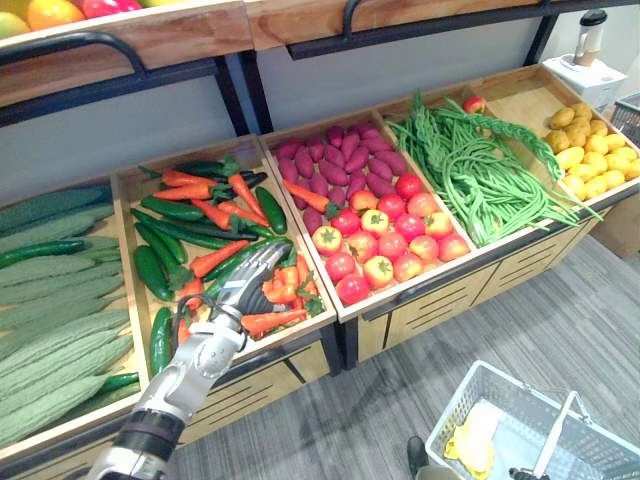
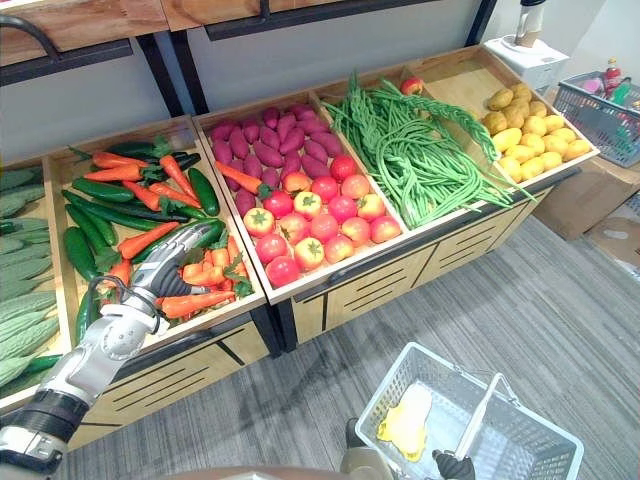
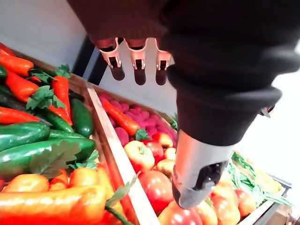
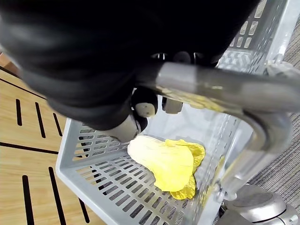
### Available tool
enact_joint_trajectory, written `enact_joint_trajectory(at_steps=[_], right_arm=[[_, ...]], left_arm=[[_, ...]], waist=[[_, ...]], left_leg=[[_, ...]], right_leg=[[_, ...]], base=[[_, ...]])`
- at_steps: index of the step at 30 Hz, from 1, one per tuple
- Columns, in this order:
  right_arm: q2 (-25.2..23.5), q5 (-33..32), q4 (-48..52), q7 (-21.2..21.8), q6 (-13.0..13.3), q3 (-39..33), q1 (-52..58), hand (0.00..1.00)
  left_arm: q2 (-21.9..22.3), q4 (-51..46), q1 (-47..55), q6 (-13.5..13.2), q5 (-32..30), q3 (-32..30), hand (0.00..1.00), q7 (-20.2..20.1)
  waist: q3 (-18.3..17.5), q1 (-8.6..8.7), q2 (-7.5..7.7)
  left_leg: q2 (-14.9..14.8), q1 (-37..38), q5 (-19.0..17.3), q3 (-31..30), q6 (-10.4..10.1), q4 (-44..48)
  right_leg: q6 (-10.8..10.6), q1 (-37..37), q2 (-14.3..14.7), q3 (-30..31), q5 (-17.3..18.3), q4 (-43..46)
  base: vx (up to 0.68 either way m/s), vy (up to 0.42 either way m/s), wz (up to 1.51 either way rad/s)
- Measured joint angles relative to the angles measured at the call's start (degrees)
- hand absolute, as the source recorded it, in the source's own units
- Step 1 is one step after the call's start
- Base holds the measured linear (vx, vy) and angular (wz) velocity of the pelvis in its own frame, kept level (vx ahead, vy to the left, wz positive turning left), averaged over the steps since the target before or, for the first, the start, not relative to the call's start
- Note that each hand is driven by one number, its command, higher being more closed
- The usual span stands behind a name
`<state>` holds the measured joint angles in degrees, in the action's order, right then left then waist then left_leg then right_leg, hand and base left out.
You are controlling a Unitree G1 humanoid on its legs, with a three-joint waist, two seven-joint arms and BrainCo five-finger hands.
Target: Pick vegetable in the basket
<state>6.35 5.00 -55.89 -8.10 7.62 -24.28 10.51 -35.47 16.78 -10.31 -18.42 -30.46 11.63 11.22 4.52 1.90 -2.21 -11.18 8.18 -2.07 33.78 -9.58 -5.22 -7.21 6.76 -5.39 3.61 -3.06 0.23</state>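
1. Left robot hand (image 1: 243, 283) is out over the carrots (image 1: 272, 320), the heap just left of the tomato crate (image 1: 425, 283).
2. Fingers (image 3: 139, 70) are straight and spread, the thumb (image 3: 197, 173) stands off to one side, and nothing is in the grasp. Whether the tips touch a carrot, I cannot tell.
3. Dark green cucumbers (image 1: 150, 270) lie mixed in with those carrots, on the side away from the tomato crate.
4. Right robot hand (image 4: 143, 105) sits down in front of the tomato crate, curled round the handle (image 4: 211, 91) of the grey basket (image 2: 388, 390) — a firm wrap, bar running straight through the fist.
5. Inside the basket lies one yellow vegetable (image 4: 164, 161), flat on the slotted bottom.
6. The basket is out over the grey floor (image 1: 540, 320), well clear of the tomato crate's front.
7. In the tomato crate itself, red and yellow tomatoes (image 1: 390, 245) fill the near half and purple sweet potatoes (image 1: 340, 160) the far half — one stray carrot lies across its left edge.
8. Right of the tomato crate come the long green beans (image 1: 480, 170), and past them the yellow potatoes (image 1: 590, 150).
9. Far left of the tomato crate, beyond the carrots, lie the pale ridged gourds (image 1: 50, 330).
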Motion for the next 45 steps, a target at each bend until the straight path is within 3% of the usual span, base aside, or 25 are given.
enact_joint_trajectory(at_steps=[9,12,22,36,45], right_arm=[[1.1,0.1,1.3,1.1,0.0,-0.1,0.2,1.00],[1.6,0.1,1.3,1.2,-0.1,-0.1,0.4,1.00],[2.1,0.1,1.4,1.7,-0.2,-0.1,0.3,1.00],[2.3,1.3,2.7,2.2,-1.2,-0.2,0.2,1.00],[2.7,1.3,3.3,2.2,-1.2,-0.2,-0.6,1.00]], left_arm=[[-7.8,0.0,2.3,-0.7,0.1,1.0,0.00,-4.9],[-8.6,0.0,4.1,-0.7,0.1,0.8,0.00,-5.4],[-8.6,4.9,6.4,0.4,-2.4,-1.2,0.00,-6.1],[-7.2,7.9,5.7,4.8,-4.8,-5.3,0.00,-5.3],[-4.9,7.9,4.9,5.2,-4.8,-5.4,0.00,-5.2]], waist=[[0.6,-0.60,-0.88],[0.6,-0.60,-1.04],[0.6,-0.61,-1.20],[0.7,-0.57,-1.44],[1.3,-0.57,-2.31]], left_leg=[[0.0,-1.1,-0.2,-0.3,0.1,1.5],[0.1,-1.3,-0.2,-1.2,0.1,1.5],[0.4,-2.2,0.1,-2.8,0.5,1.5],[0.5,-4.4,0.2,-3.0,0.6,1.9],[0.3,-6.1,0.2,-2.8,0.6,2.6]], right_leg=[[0.0,-0.1,-0.7,-1.5,0.0,0.1],[-0.1,-0.1,-1.0,-2.2,0.0,0.0],[-0.1,0.0,-1.6,-3.8,0.1,0.0],[-0.1,2.1,-1.9,-4.0,0.0,0.1],[-0.1,3.9,-1.8,-3.7,0.0,0.8]], base=[[-0.01,-0.030,0.07],[-0.01,-0.023,0.10],[-0.01,-0.021,0.08],[0.00,0.000,0.00],[-0.01,-0.014,-0.01]])
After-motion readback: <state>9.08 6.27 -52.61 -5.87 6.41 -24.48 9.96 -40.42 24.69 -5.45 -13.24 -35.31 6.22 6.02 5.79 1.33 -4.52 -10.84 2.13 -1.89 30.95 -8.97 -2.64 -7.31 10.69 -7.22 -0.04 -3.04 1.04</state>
